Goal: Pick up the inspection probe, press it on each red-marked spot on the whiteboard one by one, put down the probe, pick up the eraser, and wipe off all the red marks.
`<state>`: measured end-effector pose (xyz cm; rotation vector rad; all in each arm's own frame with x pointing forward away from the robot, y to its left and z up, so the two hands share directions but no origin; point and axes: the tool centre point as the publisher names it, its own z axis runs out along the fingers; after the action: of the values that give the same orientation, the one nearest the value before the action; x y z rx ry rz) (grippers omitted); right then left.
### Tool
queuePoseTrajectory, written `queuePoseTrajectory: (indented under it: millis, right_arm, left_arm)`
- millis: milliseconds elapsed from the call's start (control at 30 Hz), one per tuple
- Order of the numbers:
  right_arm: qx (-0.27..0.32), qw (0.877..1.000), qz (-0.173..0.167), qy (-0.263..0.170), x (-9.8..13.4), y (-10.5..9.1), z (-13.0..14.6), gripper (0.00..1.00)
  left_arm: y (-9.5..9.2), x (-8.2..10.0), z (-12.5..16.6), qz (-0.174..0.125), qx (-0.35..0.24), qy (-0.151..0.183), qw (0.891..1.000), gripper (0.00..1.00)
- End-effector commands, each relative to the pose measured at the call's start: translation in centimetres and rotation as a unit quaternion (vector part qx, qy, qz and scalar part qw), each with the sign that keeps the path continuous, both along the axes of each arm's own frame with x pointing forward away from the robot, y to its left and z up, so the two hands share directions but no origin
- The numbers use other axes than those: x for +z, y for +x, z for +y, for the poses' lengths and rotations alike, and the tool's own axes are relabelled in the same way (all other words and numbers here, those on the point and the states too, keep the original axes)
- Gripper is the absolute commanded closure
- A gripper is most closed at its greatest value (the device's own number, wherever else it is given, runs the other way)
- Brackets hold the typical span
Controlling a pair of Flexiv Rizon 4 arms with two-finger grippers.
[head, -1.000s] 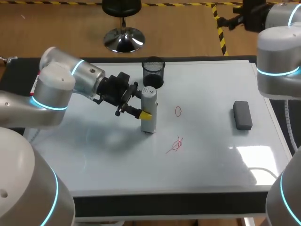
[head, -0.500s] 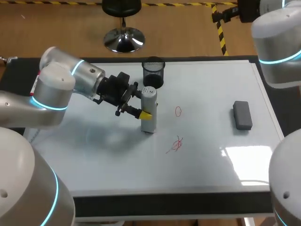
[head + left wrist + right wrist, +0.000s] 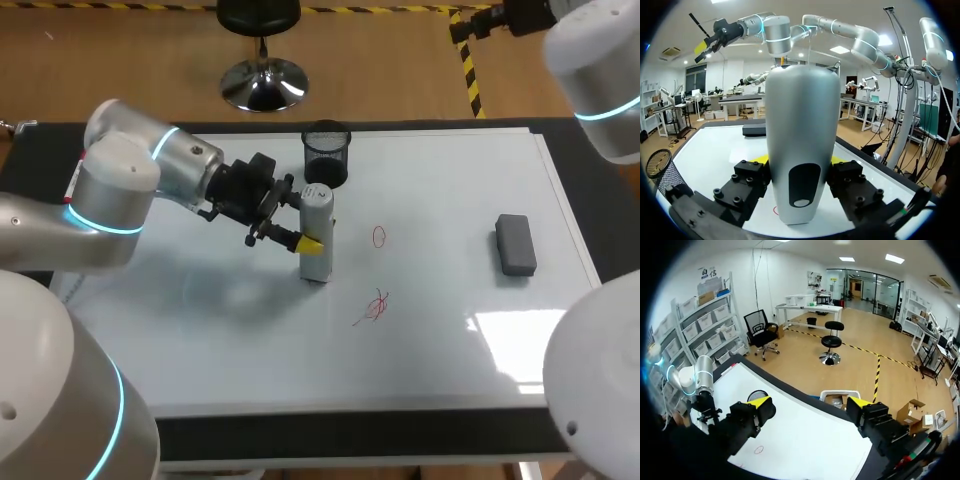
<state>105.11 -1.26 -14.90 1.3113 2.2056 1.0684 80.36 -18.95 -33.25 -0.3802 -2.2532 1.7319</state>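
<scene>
The inspection probe (image 3: 317, 236), a white-grey cylinder, stands upright on the whiteboard (image 3: 200, 330). My left gripper (image 3: 304, 240) is shut on it from the side. In the left wrist view the probe (image 3: 799, 125) fills the space between the fingers (image 3: 760, 161), both touching it. Two red marks lie to its right, a small loop (image 3: 379, 236) and a scribble (image 3: 375, 306). The grey eraser (image 3: 515, 244) rests near the board's right edge. My right gripper (image 3: 810, 405) hangs open and empty, high above the far right corner, well away from everything.
A black mesh cup (image 3: 326, 153) stands just behind the probe at the board's far edge. My right arm's bulky links (image 3: 600, 60) overhang the board's right side and near right corner.
My right arm's upper link has moved up and its near link has swung inward, covering more of the board's near right corner. The left gripper and the probe have not moved.
</scene>
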Motion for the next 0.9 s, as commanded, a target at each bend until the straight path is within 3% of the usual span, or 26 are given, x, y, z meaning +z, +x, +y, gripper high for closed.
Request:
queuePoseTrajectory:
  millis: [33,267,567,700,767,900]
  right_arm:
    - [-0.022,0.997,0.059,-0.033,0.0,-2.2,0.1,0.0]
    - [-0.061,0.993,0.095,-0.045,-0.1,-6.5,0.9,0.0]
    - [-0.092,0.979,0.172,-0.066,0.0,-12.0,3.1,0.0]
    - [-0.111,0.961,0.242,-0.077,-0.6,-14.5,3.3,0.0]
    - [-0.13,0.935,0.316,-0.097,-1.2,-15.9,2.9,0.0]
    - [-0.13,0.935,0.316,-0.097,-1.2,-15.9,2.9,0.0]
  left_arm:
    - [0.0,-1.1,-0.1,0.001,-0.002,-0.002,1.0,1.0]
    - [0.0,-1.1,-0.1,0.001,-0.002,-0.002,1.0,1.0]
    - [0.0,-1.1,-0.1,0.001,-0.002,-0.002,1.0,1.0]
    - [0.0,-1.1,-0.1,0.001,-0.002,-0.002,1.0,1.0]
    - [0.0,-1.1,-0.1,0.001,-0.002,-0.002,1.0,1.0]
    - [0.0,-1.1,-0.1,0.001,-0.002,-0.002,1.0,1.0]
